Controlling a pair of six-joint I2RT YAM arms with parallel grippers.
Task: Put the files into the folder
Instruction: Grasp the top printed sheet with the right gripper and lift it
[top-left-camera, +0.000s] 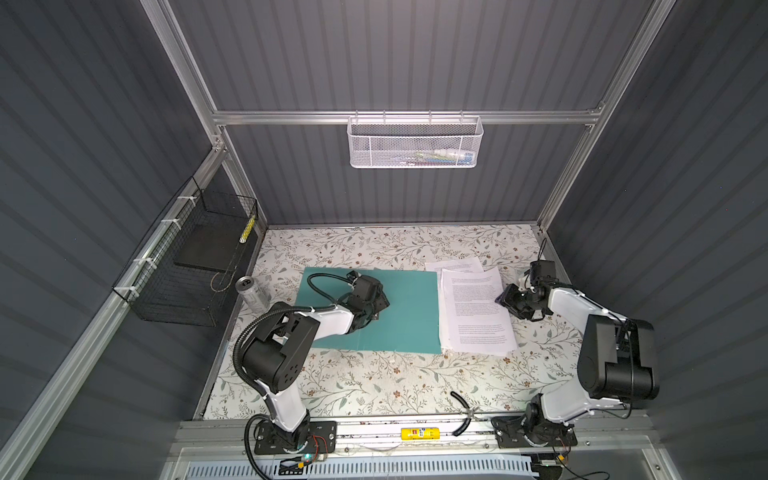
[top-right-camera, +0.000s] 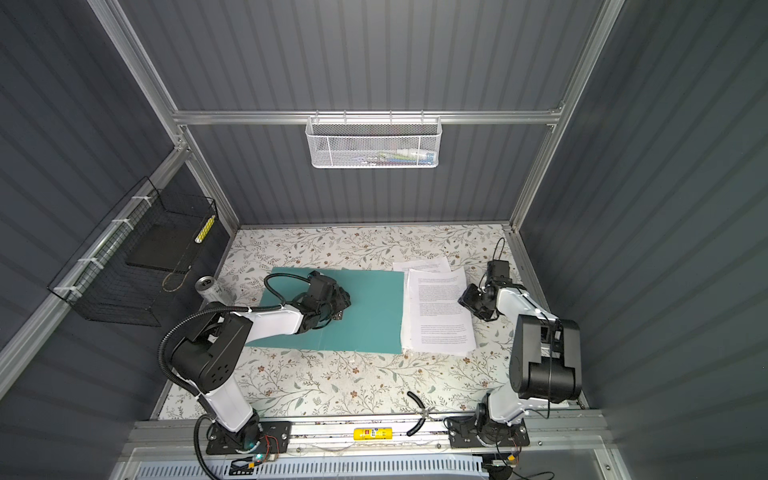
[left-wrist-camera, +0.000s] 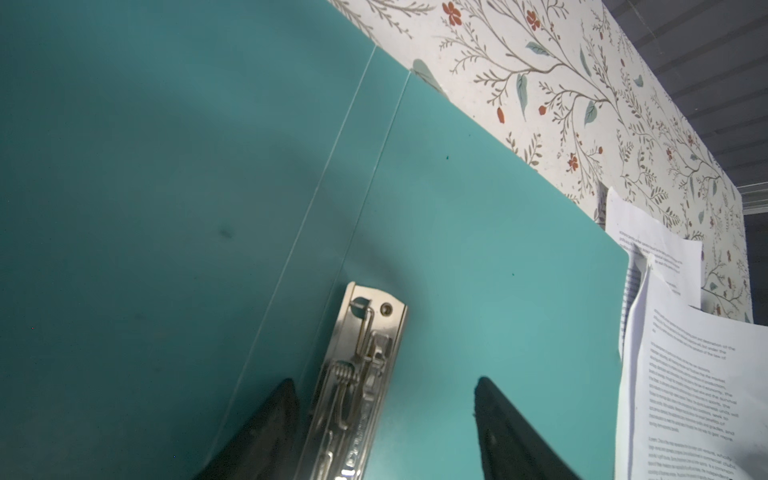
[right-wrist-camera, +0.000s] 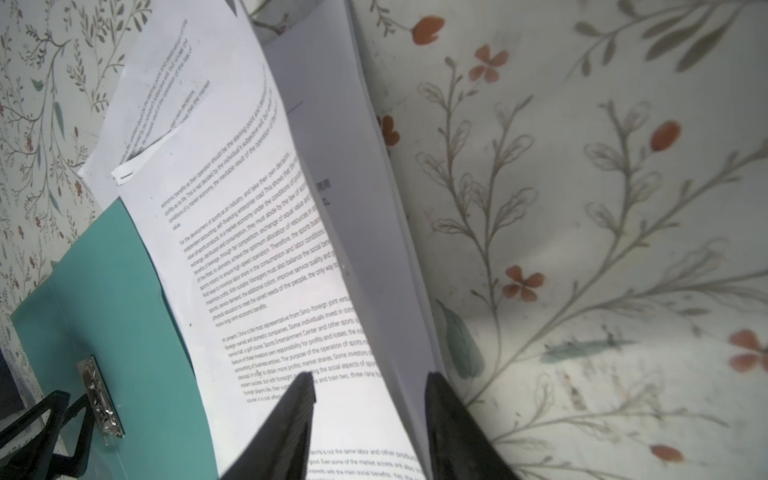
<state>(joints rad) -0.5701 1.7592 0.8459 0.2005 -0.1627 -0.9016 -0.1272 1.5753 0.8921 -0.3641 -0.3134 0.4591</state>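
Floral tabletop (top-left-camera: 374, 386) carries everything. The folder (top-left-camera: 407, 316) lies open and flat left of centre. The files (top-left-camera: 478, 307) lie just right of it, their left edge at or slightly over its right leaf, long axis running near to far, parallel to the spine. My right gripper (right-wrist-camera: 370, 376) sits at the stack's right long edge, jaws apart, one over the bowed top sheet and one outside the edge, so the folder lies straight to my left. My left gripper (left-wrist-camera: 384, 382) hangs over the spine, jaws apart astride the metal clip (left-wrist-camera: 365, 353). I judge my right arm nearer the files, so the sheets must travel left, broadside.
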